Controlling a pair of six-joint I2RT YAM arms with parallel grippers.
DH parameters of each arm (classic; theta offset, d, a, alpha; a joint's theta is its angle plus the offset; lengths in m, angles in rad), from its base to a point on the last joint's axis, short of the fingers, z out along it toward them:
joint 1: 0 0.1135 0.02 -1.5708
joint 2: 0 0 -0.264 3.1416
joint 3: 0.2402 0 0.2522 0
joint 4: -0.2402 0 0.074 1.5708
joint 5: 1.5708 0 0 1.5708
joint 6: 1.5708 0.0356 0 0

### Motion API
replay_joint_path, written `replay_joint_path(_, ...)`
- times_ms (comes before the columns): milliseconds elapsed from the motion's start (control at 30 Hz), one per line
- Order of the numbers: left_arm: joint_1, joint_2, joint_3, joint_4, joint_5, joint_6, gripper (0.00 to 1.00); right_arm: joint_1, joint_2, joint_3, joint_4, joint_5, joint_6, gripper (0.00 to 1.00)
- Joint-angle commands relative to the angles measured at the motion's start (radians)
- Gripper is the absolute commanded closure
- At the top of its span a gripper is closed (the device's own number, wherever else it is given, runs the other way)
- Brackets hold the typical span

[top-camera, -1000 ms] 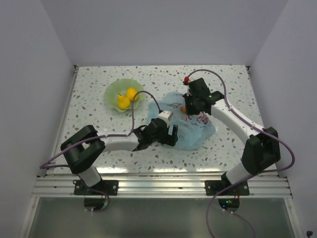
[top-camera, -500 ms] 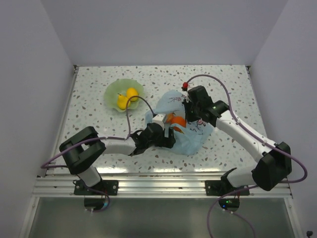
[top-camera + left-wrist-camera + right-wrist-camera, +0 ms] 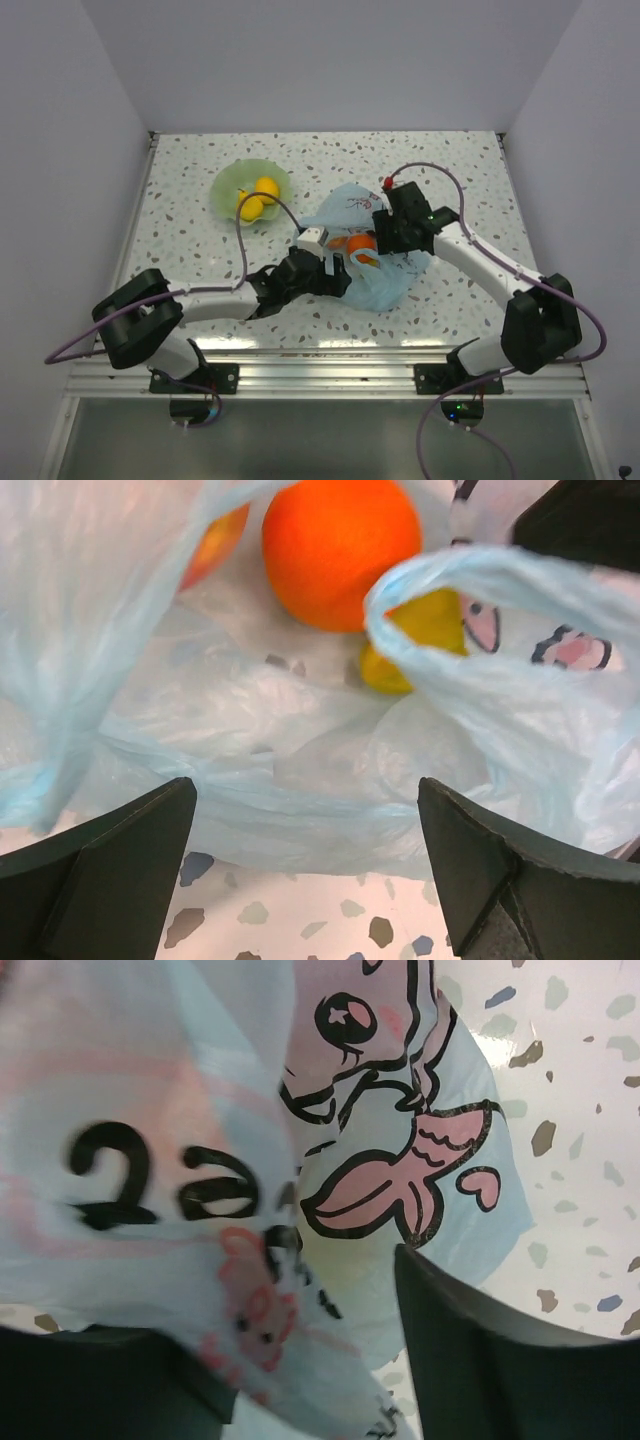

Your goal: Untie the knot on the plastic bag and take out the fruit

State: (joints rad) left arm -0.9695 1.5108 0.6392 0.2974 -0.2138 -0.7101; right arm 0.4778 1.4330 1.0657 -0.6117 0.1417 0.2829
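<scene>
The plastic bag [image 3: 390, 278] lies slack at mid-table, and no knot shows; a free handle loop [image 3: 500, 590] arches over its open mouth. Inside it lie an orange fruit [image 3: 340, 540], seen from above as the orange fruit [image 3: 360, 243], a peach-orange one [image 3: 215, 540] and a yellow one [image 3: 420, 640]. My left gripper [image 3: 310, 870] is open at the bag's near edge with only table and film between its fingers [image 3: 110, 870]. My right gripper [image 3: 290, 1370] stands open at the bag's far right side, printed film [image 3: 380, 1170] draped loosely between its jaws.
A pale green wavy bowl [image 3: 228, 180] at the back left holds two yellow fruit [image 3: 265, 188]. Both arms reach in towards the bag, the left gripper [image 3: 338, 280] from the near left and the right gripper [image 3: 380, 236] from the right. Grey walls enclose the speckled table [image 3: 460, 170].
The right gripper was shut on the bag and has opened, letting the film sag. The bag's mouth has spread, showing the orange fruit. The left arm has shifted slightly.
</scene>
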Motion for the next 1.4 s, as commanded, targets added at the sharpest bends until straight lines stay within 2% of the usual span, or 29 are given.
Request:
replay_joint_path(0,-0.008,-0.078,0.013,0.003,-0.062,0.047,0.01,0.001,-0.051,-0.018,0.007,0.016,0.019,0.35)
replay_joint_path(67,-0.009,-0.092,0.042,-0.021,-0.078,0.072,0.01,0.002,-0.092,-0.024,-0.005,0.018,0.030,0.26)
replay_joint_path(100,-0.008,-0.093,0.053,-0.030,-0.084,0.081,0.01,0.002,-0.106,-0.024,-0.011,0.010,0.032,0.25)
replay_joint_path(267,-0.011,-0.063,0.129,-0.067,-0.121,0.142,0.01,0.001,-0.195,-0.035,-0.071,0.022,0.073,0.26)
replay_joint_path(533,-0.011,0.026,0.284,-0.110,-0.139,0.207,0.02,0.001,-0.270,-0.102,-0.143,0.042,0.101,0.50)
replay_joint_path(733,-0.009,0.098,0.366,-0.136,-0.144,0.227,0.02,0.001,-0.290,-0.180,-0.174,0.055,0.140,0.52)
replay_joint_path(833,-0.011,0.141,0.404,-0.155,-0.137,0.242,0.02,-0.005,-0.284,-0.207,-0.180,0.068,0.163,0.70)
replay_joint_path(867,-0.009,0.161,0.413,-0.161,-0.134,0.251,0.03,-0.008,-0.283,-0.211,-0.175,0.068,0.167,0.79)
replay_joint_path(1000,-0.008,0.190,0.438,-0.172,-0.131,0.270,0.03,-0.019,-0.261,-0.182,-0.178,0.075,0.128,0.89)
replay_joint_path(1067,-0.009,0.210,0.453,-0.182,-0.136,0.284,0.03,-0.019,-0.240,-0.150,-0.204,0.090,0.101,0.89)
replay_joint_path(1100,-0.008,0.219,0.464,-0.188,-0.144,0.290,0.03,-0.019,-0.235,-0.144,-0.210,0.099,0.090,0.89)
replay_joint_path(1167,-0.008,0.241,0.493,-0.204,-0.150,0.297,0.03,-0.018,-0.238,-0.131,-0.221,0.096,0.078,0.81)
replay_joint_path(1200,-0.008,0.246,0.508,-0.208,-0.153,0.299,0.03,-0.018,-0.244,-0.125,-0.217,0.091,0.070,0.75)
replay_joint_path(1233,-0.008,0.247,0.514,-0.210,-0.153,0.297,0.03,-0.018,-0.258,-0.113,-0.214,0.075,0.070,0.56)
replay_joint_path(1333,-0.008,0.220,0.524,-0.221,-0.148,0.282,0.03,-0.018,-0.313,-0.060,-0.207,0.004,0.050,0.40)
replay_joint_path(1367,-0.009,0.207,0.522,-0.225,-0.150,0.278,0.03,-0.018,-0.341,-0.044,-0.212,-0.010,0.047,0.39)
